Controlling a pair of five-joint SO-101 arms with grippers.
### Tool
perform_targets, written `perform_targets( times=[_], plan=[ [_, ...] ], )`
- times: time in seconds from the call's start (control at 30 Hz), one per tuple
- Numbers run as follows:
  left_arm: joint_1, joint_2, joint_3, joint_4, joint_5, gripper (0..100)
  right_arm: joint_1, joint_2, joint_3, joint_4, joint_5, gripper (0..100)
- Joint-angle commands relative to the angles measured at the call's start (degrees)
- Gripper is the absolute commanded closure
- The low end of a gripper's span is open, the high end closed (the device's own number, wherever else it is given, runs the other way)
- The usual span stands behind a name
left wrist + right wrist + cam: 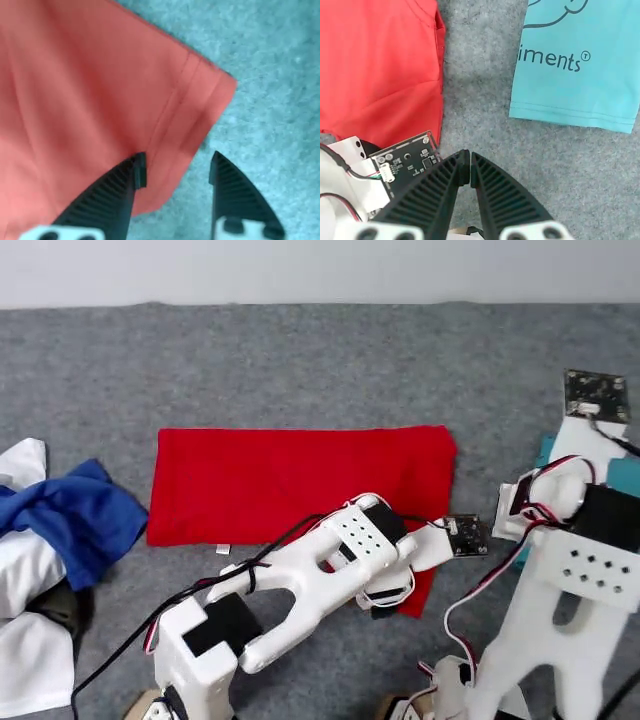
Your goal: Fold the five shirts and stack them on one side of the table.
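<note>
high view: grey table [300, 360], white wall [300, 270]

High and close wrist cameras share red shirt [300, 485].

Grey table [300, 360], red shirt [290, 485] partly folded, teal shirt [580, 55], blue shirt [80, 520], white shirts [30, 660]

The red shirt [100, 90] under the left pincer [175, 167] is plain, its hem stitching the same red. Beyond the right pincer [470, 159] lies a teal shirt [580, 75] with darker teal print. Both pincers have black ribbed fingers [435, 195]. The table [300, 360] is mottled grey. Well away from both pincers lie a blue shirt [80, 520] and a white shirt [30, 660].
</note>
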State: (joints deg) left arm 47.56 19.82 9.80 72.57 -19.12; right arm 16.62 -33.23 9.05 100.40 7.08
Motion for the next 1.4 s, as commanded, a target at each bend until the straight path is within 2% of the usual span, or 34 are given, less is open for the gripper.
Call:
perform_targets(
  times=[0.0, 0.33, 0.57, 0.9, 1.2, 1.37],
  plan=[
    [0.0, -0.1, -3.1, -2.0, -0.8, 79, 0.4, -1.5, -0.2, 1.6, -0.2, 99.0],
    [0.2, 4.1, -5.0, -2.4, -2.0, 80, 0.2, -1.0, -0.3, 1.5, -0.2, 99.0],
    [0.3, 4.3, -5.2, -2.3, -2.3, 98, 0.2, -1.0, -0.4, 1.5, -0.2, 99.0],
    [-1.4, -5.8, -6.2, -2.2, -2.1, 99, 0.2, -1.5, -0.4, 1.5, -0.2, 99.0],
    [-9.5, -9.1, -9.1, -5.5, -2.4, 99, 0.2, -1.5, -0.4, 1.5, -0.2, 99.0],
    [-12.7, -7.5, -9.4, -10.4, -2.4, 99, 0.2, -1.5, -0.4, 1.5, -0.2, 99.0]
  ],
)
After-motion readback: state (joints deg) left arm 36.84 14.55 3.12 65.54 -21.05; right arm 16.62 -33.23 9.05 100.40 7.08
